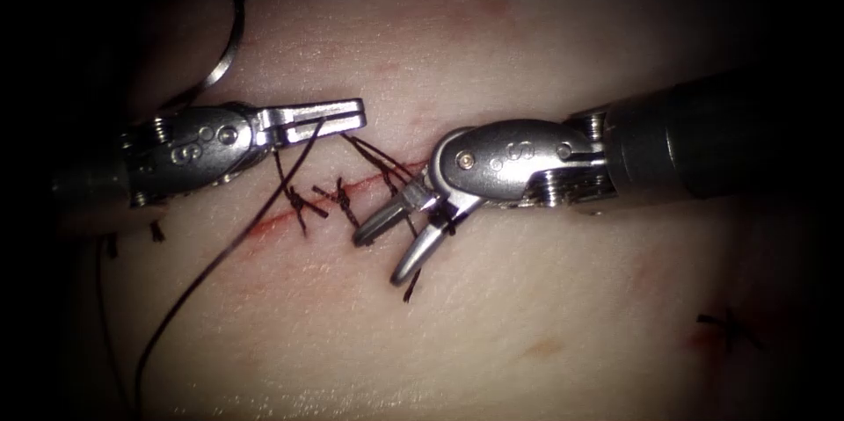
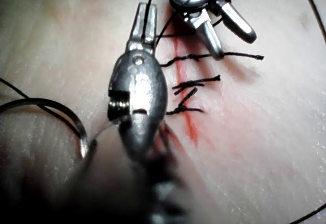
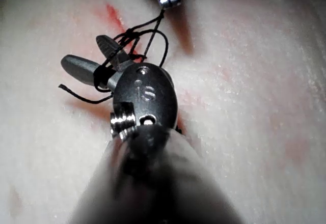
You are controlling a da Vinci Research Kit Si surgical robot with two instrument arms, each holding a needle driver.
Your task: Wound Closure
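The tissue (image 1: 492,315) takes most of the endoscope view, pale, with the cut (image 1: 290,214) running slanted across its middle and some red fluid (image 1: 264,226) along the line; several dark stitches (image 1: 343,201) already cross the cut, with short cut ends of thread (image 1: 411,287) standing out of them.

The right tool (image 1: 387,250) comes in from the right and hangs over the cut; its jaws stand apart and grip nothing, but loops of the thread (image 1: 202,276) are wound around them, as the right wrist view (image 3: 147,46) shows clearly.

The left tool (image 1: 338,113) lies on the left side of the cut; its jaws are closed on the thread, which runs from the tip down toward the wrapped loops and also trails away in a long strand to the lower left.

The needle (image 1: 230,43) is not held by any tool; it lies free on the tissue, at the upper left, well apart from the cut, and not in the tissue; the left wrist view (image 2: 61,113) shows its curve just beside the left tool's shaft.

In my judgement the risk is the loops; if the open jaws tilt or the left tool loses tension, the loops may slip off; too strong a pull may tear the tissue edge; the loose needle may also be dragged by the trailing strand.
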